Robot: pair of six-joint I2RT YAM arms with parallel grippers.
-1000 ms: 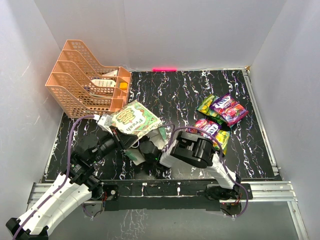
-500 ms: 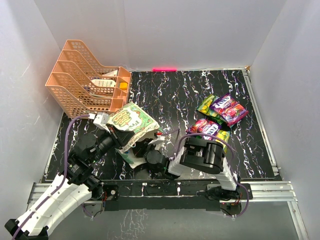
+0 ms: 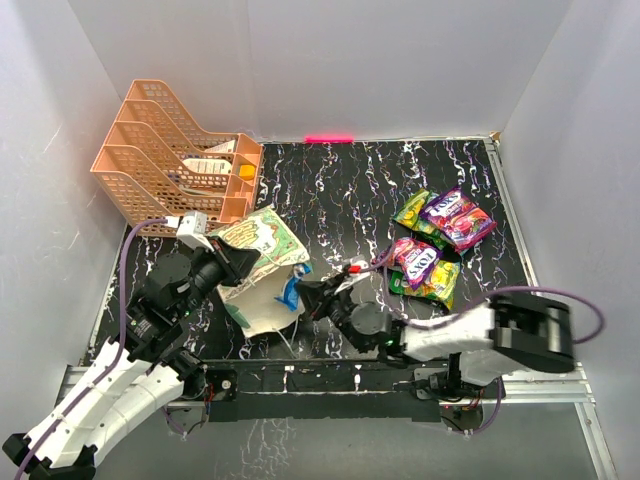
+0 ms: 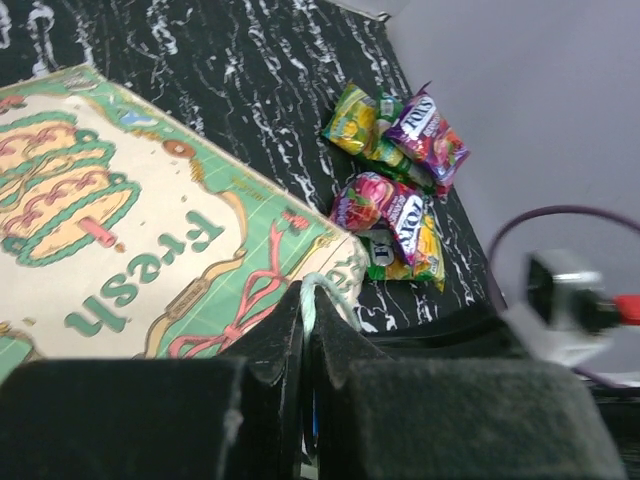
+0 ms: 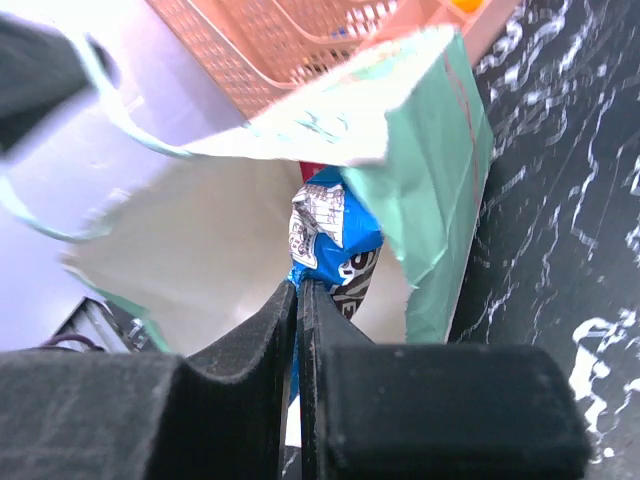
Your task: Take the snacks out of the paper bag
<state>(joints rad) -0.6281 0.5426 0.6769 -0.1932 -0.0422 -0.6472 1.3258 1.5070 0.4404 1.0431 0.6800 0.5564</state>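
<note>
The paper bag (image 3: 258,242) lies tilted at the left, mouth facing the front; its "Fresh" face also shows in the left wrist view (image 4: 130,250). My left gripper (image 3: 240,262) is shut on the bag's mint cord handle and holds it up. My right gripper (image 3: 308,293) is shut on a blue snack packet (image 3: 290,291) at the bag's mouth; in the right wrist view the packet (image 5: 335,235) hangs from my jaws in front of the bag's open inside (image 5: 200,250). Several snacks (image 3: 432,240) lie at the right, also seen in the left wrist view (image 4: 395,200).
A peach mesh tray rack (image 3: 170,170) with white cards stands at the back left, just behind the bag. White walls close the sides and back. The black marbled table (image 3: 350,190) runs between bag and snack pile.
My right arm has pulled back to the right and out of the bag, bringing the blue packet to the mouth. The left gripper and bag have shifted left and up a little.
</note>
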